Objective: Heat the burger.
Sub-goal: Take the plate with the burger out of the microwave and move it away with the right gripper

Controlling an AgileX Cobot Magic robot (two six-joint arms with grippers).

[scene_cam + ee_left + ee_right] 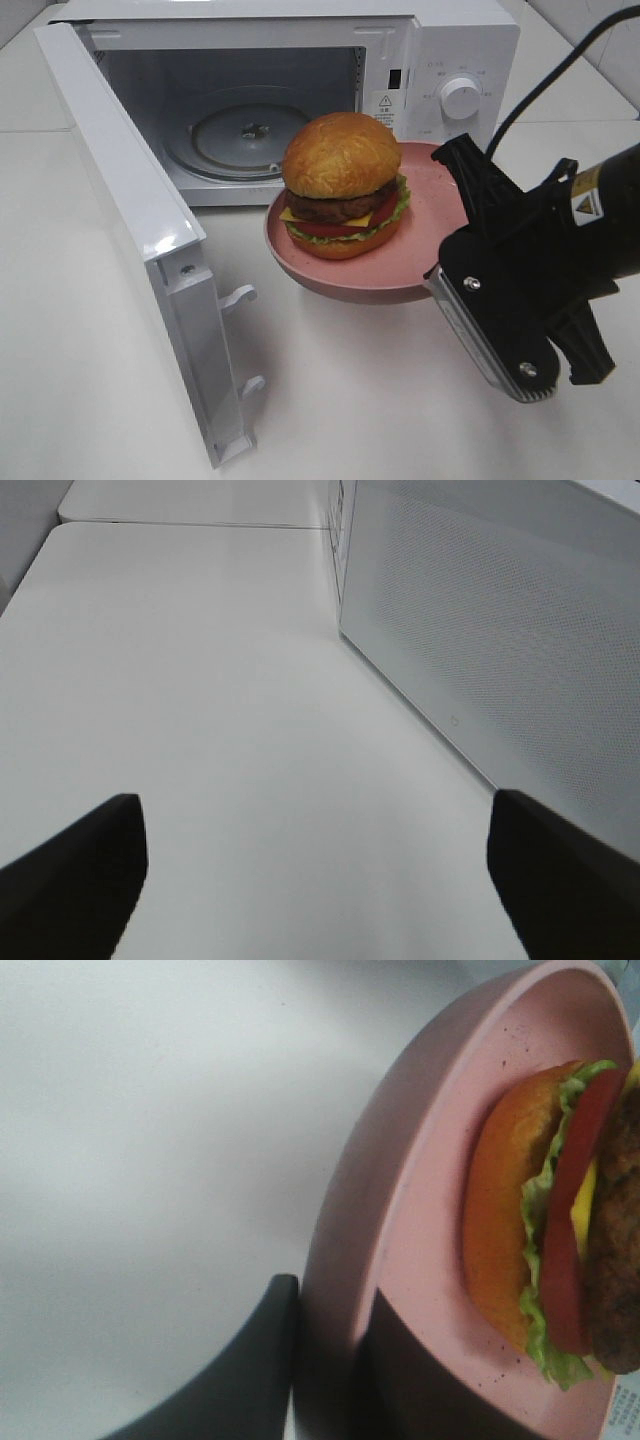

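Note:
The burger point(343, 185), with a golden bun, dark patty, cheese, tomato and lettuce, sits upright on a round pink plate point(430, 235). My right gripper point(452, 215) is shut on the plate's right rim and holds it above the table, just in front of the open microwave point(440, 60). In the right wrist view the burger point(500, 1240) lies on the plate point(400, 1190), with my gripper point(330, 1360) clamped across the rim. My left gripper point(318, 880) is open and empty over bare table; it is out of the exterior view.
The microwave door point(130, 200) stands wide open to the left, its latch hooks facing the plate. The glass turntable point(245, 135) lies inside the cavity. A dotted white panel of the microwave point(520, 630) stands close beside my left gripper. The table point(350, 400) is white.

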